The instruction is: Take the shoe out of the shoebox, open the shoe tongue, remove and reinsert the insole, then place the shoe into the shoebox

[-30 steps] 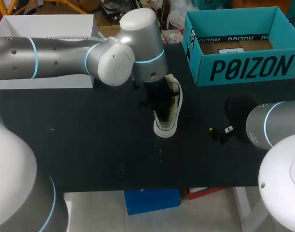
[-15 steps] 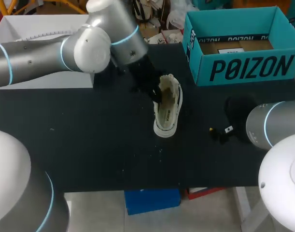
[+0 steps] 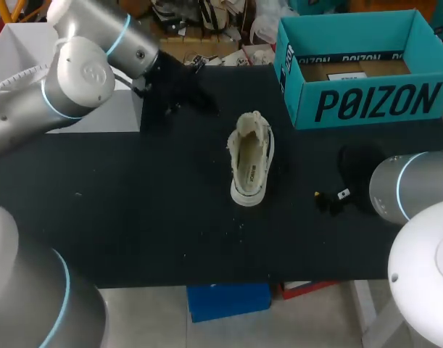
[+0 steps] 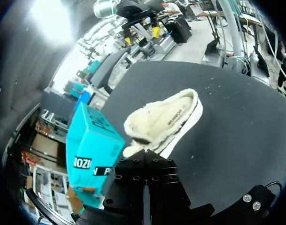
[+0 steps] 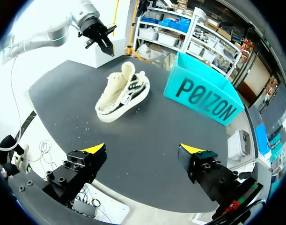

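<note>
A cream sneaker (image 3: 251, 159) with fleecy lining lies mid-table, toe toward the front edge, its insole showing inside. From the left wrist view the sneaker (image 4: 167, 118) is ahead of the fingers, and from the right wrist view the sneaker (image 5: 121, 93) stands on its sole. The teal shoebox (image 3: 366, 101) stands open at the back right, seen again as the shoebox (image 5: 203, 99) (image 4: 89, 159). My left gripper (image 3: 186, 91) (image 4: 145, 157) hangs shut and empty behind and left of the shoe. My right gripper (image 5: 143, 150) (image 3: 330, 201) is open, well above the table at the right, apart from the shoe.
A white box (image 3: 69, 40) stands at the table's back left corner, beside my left arm. Small light specks (image 3: 236, 228) dot the black tabletop (image 3: 134, 217) in front of the shoe.
My left arm has pulled up and back to the left, away from the sneaker, which now lies uncovered. The right arm and the shoebox have not moved.
</note>
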{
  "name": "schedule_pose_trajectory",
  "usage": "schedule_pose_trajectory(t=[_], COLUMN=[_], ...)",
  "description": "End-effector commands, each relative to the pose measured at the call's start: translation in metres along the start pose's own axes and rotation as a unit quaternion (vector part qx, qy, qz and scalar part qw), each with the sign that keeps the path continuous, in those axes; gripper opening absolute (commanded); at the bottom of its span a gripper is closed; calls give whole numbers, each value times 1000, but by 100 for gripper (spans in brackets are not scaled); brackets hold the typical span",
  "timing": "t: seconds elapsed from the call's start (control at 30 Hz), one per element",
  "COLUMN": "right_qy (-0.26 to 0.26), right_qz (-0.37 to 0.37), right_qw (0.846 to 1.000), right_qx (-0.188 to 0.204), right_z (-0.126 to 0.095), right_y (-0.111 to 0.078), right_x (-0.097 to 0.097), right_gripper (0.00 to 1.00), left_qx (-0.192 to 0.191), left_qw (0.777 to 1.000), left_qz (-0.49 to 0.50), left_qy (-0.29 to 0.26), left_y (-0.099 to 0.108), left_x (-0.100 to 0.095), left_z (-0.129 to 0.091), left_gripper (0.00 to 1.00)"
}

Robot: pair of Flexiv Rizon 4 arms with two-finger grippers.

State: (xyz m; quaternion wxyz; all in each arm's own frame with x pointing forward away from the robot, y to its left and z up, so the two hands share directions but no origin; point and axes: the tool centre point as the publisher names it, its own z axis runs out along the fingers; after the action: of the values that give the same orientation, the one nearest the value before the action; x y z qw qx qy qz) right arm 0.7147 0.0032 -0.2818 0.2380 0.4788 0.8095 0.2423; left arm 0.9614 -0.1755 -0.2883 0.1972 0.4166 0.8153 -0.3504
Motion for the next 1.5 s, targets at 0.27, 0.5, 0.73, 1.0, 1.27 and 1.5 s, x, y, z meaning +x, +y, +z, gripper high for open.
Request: schedule_pose_trajectory(t=[0.27,0.5,0.73,1.0,1.27,1.5], right_qy=[-1,-1,-1,-1,-1,-1], right_qz=[1,1,1,1,1,1], right_qw=[1000,1000,1000,1000,1000,1000], right_qx=[-1,-1,-1,-1,-1,-1], right_z=[1,1,1,1,1,1], right_y=[0,0,0,0,0,0], right_x=[1,1,1,1,1,1], right_gripper=[100,100,100,100,100,100], left_qx=[-41,-14,10,32,-25,-47], left_qw=[999,1000,998,996,993,973], left_qz=[-6,-20,-30,-30,8,106], left_qy=[-35,15,51,75,112,199], left_y=[6,-13,-33,-48,-41,-40], left_x=[-40,-18,14,36,21,17], left_z=[56,69,73,71,29,26], left_gripper=[0,0,0,0,7,49])
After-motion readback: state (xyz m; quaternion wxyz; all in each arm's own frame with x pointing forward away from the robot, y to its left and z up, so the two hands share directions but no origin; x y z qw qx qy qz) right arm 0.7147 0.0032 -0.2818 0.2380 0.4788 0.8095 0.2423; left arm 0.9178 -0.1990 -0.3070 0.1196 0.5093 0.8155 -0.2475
